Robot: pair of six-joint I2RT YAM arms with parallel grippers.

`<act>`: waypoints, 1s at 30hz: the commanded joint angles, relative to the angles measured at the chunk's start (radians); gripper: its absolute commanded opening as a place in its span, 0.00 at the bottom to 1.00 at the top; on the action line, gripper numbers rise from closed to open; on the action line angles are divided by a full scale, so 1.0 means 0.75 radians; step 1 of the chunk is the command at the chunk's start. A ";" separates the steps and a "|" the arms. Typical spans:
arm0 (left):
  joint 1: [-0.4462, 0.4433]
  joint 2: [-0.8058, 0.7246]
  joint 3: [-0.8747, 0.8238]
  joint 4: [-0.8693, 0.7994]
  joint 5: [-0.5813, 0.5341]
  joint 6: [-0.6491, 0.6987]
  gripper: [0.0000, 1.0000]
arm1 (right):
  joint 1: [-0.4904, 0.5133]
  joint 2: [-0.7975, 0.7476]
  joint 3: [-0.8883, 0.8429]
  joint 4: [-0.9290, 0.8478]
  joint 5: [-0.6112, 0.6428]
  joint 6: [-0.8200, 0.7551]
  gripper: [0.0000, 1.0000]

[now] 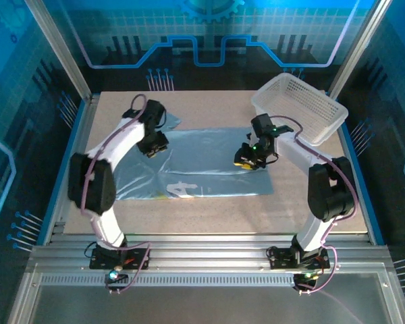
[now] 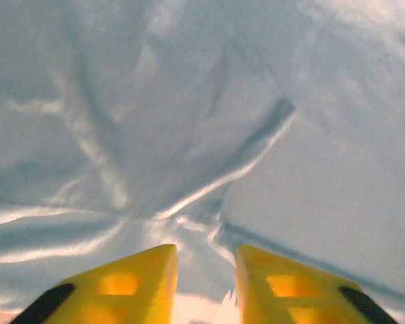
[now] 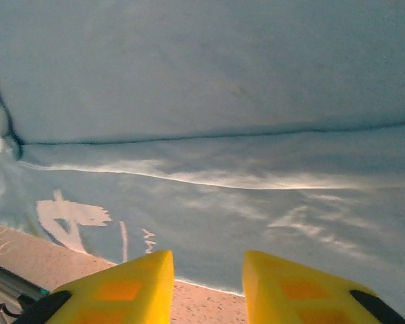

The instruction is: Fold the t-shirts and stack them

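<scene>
Though wide, t-shirt (image 1: 202,156) edges well inside table (image 1: 209,217).

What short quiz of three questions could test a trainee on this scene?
1. True or false: the thin pale grey-blue t-shirt with white print lies inside the white plastic lattice basket.
2. Where on the beige table does the basket stand? A far right corner; B near left corner; C centre.
3. Are the yellow fingers of the left gripper and the right gripper apart or together?
Key: 1 false, the t-shirt lies on the table; 2 A; 3 apart.
</scene>
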State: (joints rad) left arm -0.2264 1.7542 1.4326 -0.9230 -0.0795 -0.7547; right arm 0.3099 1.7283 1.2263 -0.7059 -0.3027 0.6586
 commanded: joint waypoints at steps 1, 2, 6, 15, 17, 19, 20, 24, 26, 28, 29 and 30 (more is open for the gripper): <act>-0.016 -0.083 -0.247 0.215 0.302 -0.231 0.19 | -0.002 0.008 -0.085 -0.057 0.032 0.088 0.29; -0.042 -0.087 -0.296 0.270 0.351 -0.276 0.17 | -0.005 0.018 -0.103 -0.046 0.034 0.102 0.27; -0.161 -0.003 -0.319 0.392 0.399 -0.361 0.11 | -0.015 0.106 -0.078 -0.004 0.054 0.099 0.22; -0.290 0.209 -0.142 0.426 0.462 -0.356 0.00 | -0.054 0.308 0.146 -0.069 0.121 0.062 0.19; -0.303 0.247 -0.111 0.415 0.473 -0.345 0.00 | -0.069 0.329 0.178 -0.063 0.135 0.066 0.19; -0.310 0.268 -0.086 0.422 0.485 -0.336 0.00 | -0.080 0.355 0.223 -0.069 0.147 0.068 0.19; -0.313 0.274 -0.072 0.424 0.494 -0.332 0.00 | -0.083 0.370 0.246 -0.076 0.152 0.068 0.19; -0.346 0.291 -0.006 0.397 0.524 -0.278 0.00 | -0.093 0.431 0.318 -0.083 0.152 0.084 0.18; -0.359 0.304 0.002 0.376 0.539 -0.262 0.00 | -0.098 0.453 0.349 -0.090 0.154 0.089 0.18; -0.364 0.309 -0.019 0.388 0.551 -0.262 0.00 | -0.100 0.465 0.367 -0.093 0.158 0.090 0.18; -0.364 0.311 -0.026 0.394 0.554 -0.264 0.00 | -0.101 0.465 0.371 -0.095 0.158 0.090 0.18; -0.365 0.315 -0.026 0.396 0.552 -0.262 0.00 | -0.107 0.459 0.372 -0.096 0.161 0.093 0.18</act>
State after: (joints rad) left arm -0.4938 1.9705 1.4059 -0.6041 0.2974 -0.9798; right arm 0.2466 2.0621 1.4796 -0.7372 -0.1902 0.7151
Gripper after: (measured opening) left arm 0.051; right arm 0.179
